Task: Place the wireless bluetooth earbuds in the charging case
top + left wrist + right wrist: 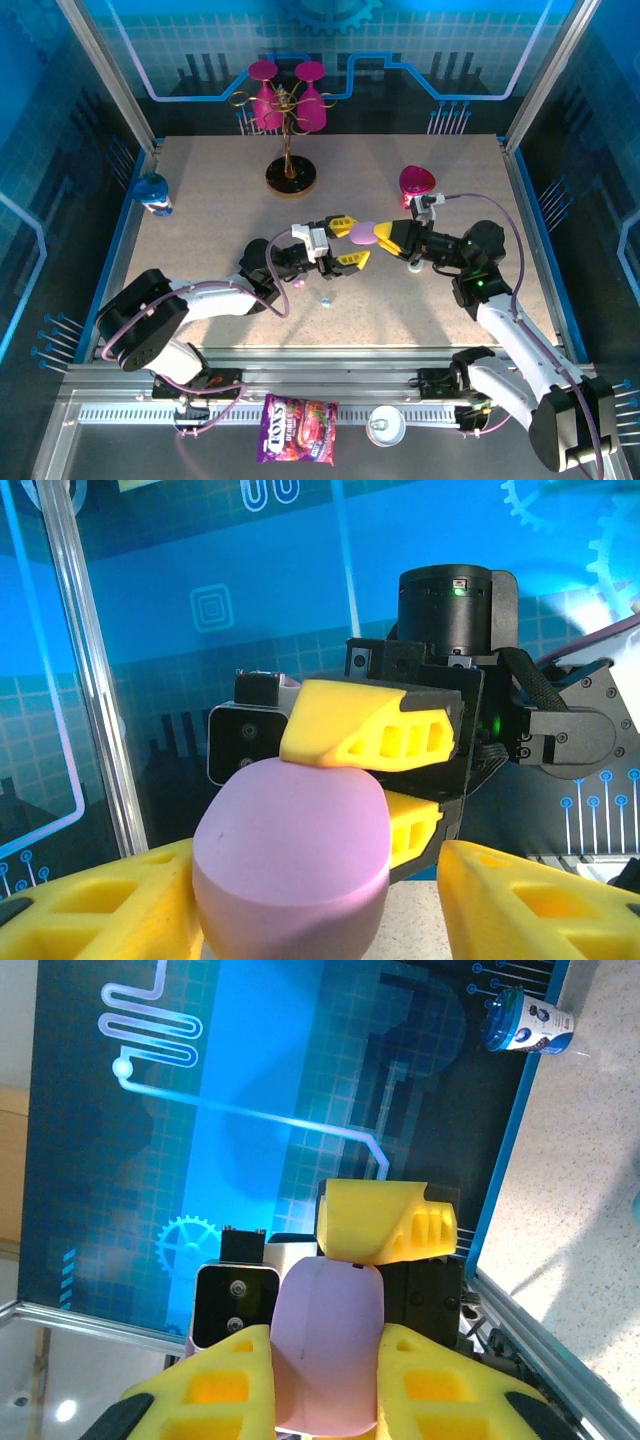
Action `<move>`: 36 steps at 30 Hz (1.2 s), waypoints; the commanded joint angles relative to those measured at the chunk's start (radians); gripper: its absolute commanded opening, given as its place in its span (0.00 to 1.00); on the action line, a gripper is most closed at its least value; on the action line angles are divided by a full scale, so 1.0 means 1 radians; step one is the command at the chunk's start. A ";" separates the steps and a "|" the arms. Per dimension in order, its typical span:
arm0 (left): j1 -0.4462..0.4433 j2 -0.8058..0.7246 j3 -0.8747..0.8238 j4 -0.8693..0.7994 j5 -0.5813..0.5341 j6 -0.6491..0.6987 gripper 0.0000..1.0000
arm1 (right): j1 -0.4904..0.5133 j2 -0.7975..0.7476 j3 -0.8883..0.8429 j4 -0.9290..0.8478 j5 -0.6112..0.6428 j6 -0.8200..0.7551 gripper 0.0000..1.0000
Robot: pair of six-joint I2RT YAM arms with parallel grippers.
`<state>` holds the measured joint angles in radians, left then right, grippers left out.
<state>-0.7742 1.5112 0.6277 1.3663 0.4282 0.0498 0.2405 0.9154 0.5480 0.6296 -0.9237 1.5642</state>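
Observation:
A lilac pebble-shaped charging case (361, 234) hangs above the table's middle, lid closed. My right gripper (378, 237) is shut on it from the right; in the right wrist view the case (325, 1345) sits pinched between my right gripper's (325, 1385) yellow fingers. My left gripper (352, 241) straddles the case's other end. In the left wrist view the case (290, 860) touches the left finger of my left gripper (320, 905), with a gap to the right one. Loose on the table lie tiny earbuds, one pinkish (298, 285) and one light blue (325, 299).
A gold rack with pink glasses (290, 105) stands at the back centre. At the left edge is a blue cup (155, 193), and a magenta case (416, 181) sits behind the right arm. A candy bag (298, 428) and a can (386, 425) lie on the near rail.

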 commanded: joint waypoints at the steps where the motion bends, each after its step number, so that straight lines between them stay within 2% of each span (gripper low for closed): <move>1: 0.006 0.012 0.030 0.034 0.033 0.014 0.58 | -0.013 -0.022 -0.006 0.056 0.010 0.024 0.16; 11: 0.005 0.016 0.034 0.034 0.047 0.025 0.52 | -0.013 -0.027 -0.011 0.038 0.014 0.019 0.16; 17: 0.005 0.016 0.038 0.034 0.060 0.022 0.39 | -0.013 -0.025 -0.016 0.035 0.017 0.014 0.16; 22: 0.005 0.020 0.034 0.034 0.066 0.021 0.34 | -0.013 -0.029 -0.015 0.029 0.023 0.015 0.18; 24: 0.006 0.018 0.032 0.029 0.063 0.018 0.32 | -0.013 -0.033 -0.010 0.010 0.022 0.005 0.24; 26: 0.005 0.011 0.033 0.006 0.058 0.016 0.32 | -0.015 -0.044 0.003 -0.044 0.025 -0.032 0.39; 28: 0.006 -0.011 0.037 -0.055 0.030 0.016 0.32 | -0.015 -0.074 0.036 -0.185 0.040 -0.150 0.56; 31: 0.016 -0.059 0.036 -0.183 0.000 0.010 0.33 | -0.013 -0.127 0.104 -0.448 0.097 -0.362 0.73; 33: 0.028 -0.090 0.025 -0.235 -0.014 -0.033 0.33 | -0.012 -0.149 0.149 -0.593 0.145 -0.502 0.79; 36: 0.058 -0.139 0.017 -0.337 0.017 -0.115 0.32 | -0.003 -0.162 0.206 -0.736 0.205 -0.692 0.82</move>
<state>-0.7406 1.4315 0.6331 1.1328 0.4389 0.0128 0.2344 0.7723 0.6945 0.1219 -0.7990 1.1336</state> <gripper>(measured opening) 0.355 0.815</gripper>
